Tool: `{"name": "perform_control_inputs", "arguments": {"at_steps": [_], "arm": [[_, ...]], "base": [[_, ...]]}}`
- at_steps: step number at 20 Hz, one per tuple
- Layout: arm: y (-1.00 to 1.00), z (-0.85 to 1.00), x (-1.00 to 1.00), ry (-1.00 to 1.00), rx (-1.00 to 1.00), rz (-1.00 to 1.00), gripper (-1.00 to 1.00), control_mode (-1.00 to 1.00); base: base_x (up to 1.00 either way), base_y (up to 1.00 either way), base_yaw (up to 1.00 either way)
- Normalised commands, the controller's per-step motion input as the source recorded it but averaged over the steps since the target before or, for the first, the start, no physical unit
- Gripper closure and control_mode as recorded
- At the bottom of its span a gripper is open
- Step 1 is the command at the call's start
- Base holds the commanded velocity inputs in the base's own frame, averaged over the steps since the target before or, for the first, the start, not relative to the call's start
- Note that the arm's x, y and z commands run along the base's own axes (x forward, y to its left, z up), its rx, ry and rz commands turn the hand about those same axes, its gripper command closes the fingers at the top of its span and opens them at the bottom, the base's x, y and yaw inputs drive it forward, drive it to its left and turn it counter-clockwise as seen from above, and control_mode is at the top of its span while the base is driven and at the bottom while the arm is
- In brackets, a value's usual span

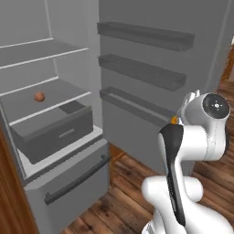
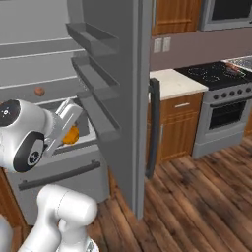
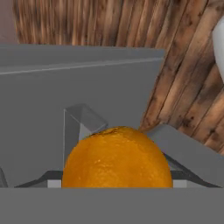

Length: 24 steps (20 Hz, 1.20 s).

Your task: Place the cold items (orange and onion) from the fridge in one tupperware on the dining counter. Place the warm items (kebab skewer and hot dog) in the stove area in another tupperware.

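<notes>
Before the open fridge (image 1: 27, 59), whose grey shelves run across the left of the room, the white arm stands with its hand raised in front of the door. On the middle shelf (image 1: 50, 98) a small reddish-brown onion (image 1: 39, 96) sits alone, well back from the edge; it shows again as a small dot in the right base view (image 2: 39, 91). Below that shelf a dark grey drawer (image 1: 55, 130) stands pulled partway out, and under it is the freezer front with its long dark handle (image 1: 77, 179). The fridge door (image 2: 128, 88) hangs wide open, its three inner racks (image 1: 141, 71) stacked one over another. The gripper (image 2: 69, 133) carries the orange (image 2: 72, 135), which peeks out bright beside the hand just in front of the drawer; in the hand view the orange (image 3: 117, 157) sits large and close at the bottom, pressed low between the fingers, so the grip looks closed about it, though the tips themselves are hidden. Brown wooden planks (image 2: 197, 197) cover the floor. Off to the right, past the door, a pale counter (image 2: 174, 81) tops wooden cabinets (image 2: 172, 128), and beside it stands a steel stove (image 2: 224, 106) with a black cooktop.
</notes>
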Motion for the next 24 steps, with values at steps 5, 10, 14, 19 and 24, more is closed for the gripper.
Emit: {"name": "perform_control_inputs", "arguments": {"at_steps": [5, 10, 14, 19, 24], "arm": [[0.00, 0.00, 0.00, 0.00, 0.00, 0.00, 1.00, 1.00], [0.00, 0.00, 0.00, 0.00, 0.00, 0.00, 1.00, 1.00], [0.00, 0.00, 0.00, 0.00, 0.00, 0.00, 1.00, 1.00], [0.00, 0.00, 0.00, 0.00, 0.00, 0.00, 1.00, 1.00], [0.00, 0.00, 0.00, 0.00, 0.00, 0.00, 1.00, 1.00]], "base": [[-0.41, -0.02, -0.39], [-0.45, -0.34, -0.54], [-0.52, -0.48, -0.53], [-0.73, -0.40, -0.50], [-0.87, -0.46, -0.43]]}}
